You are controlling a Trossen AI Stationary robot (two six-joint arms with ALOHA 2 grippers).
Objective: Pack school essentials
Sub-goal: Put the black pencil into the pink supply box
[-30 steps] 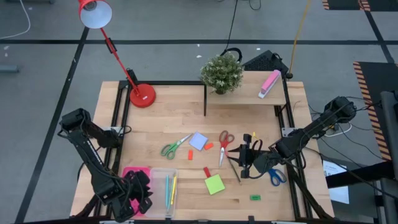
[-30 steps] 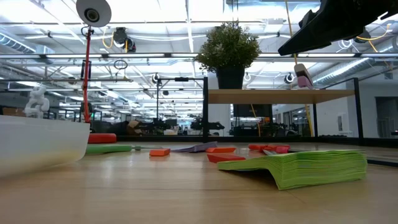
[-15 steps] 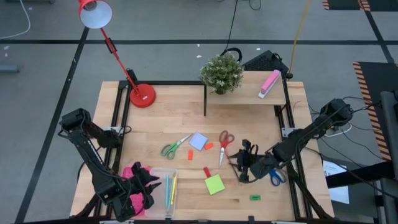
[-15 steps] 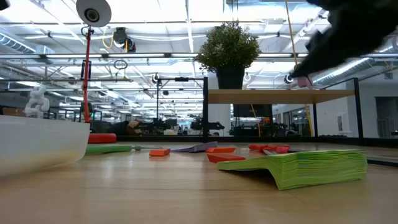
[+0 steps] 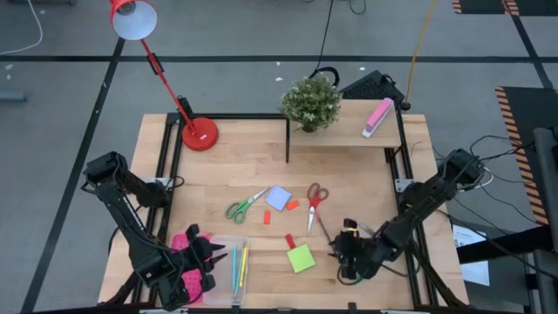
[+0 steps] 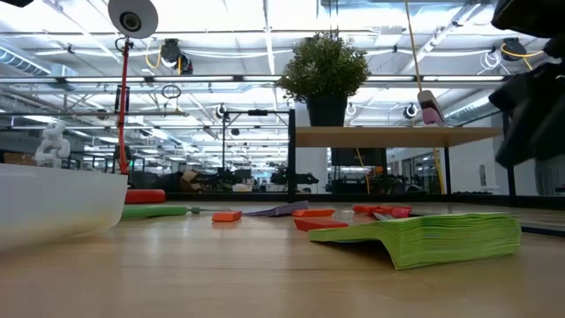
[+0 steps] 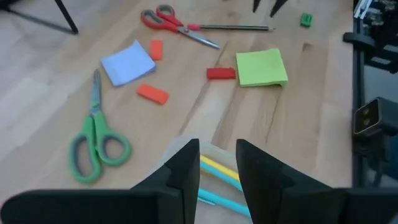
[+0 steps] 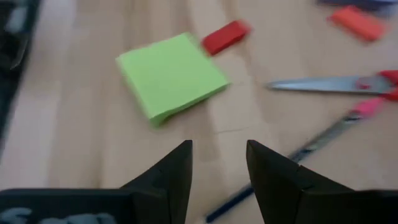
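The right hand (image 5: 349,262) hides the small green block.

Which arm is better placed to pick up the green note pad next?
Right. The right hand hangs open beside the green note pad; the left hand is over the clear tray.

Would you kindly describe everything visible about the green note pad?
The green note pad is a bright lime, square stack of thin paper sheets lying flat on the wooden table. In the low view one corner of the stack curls downward. A small red block lies just beside it, touching its edge.
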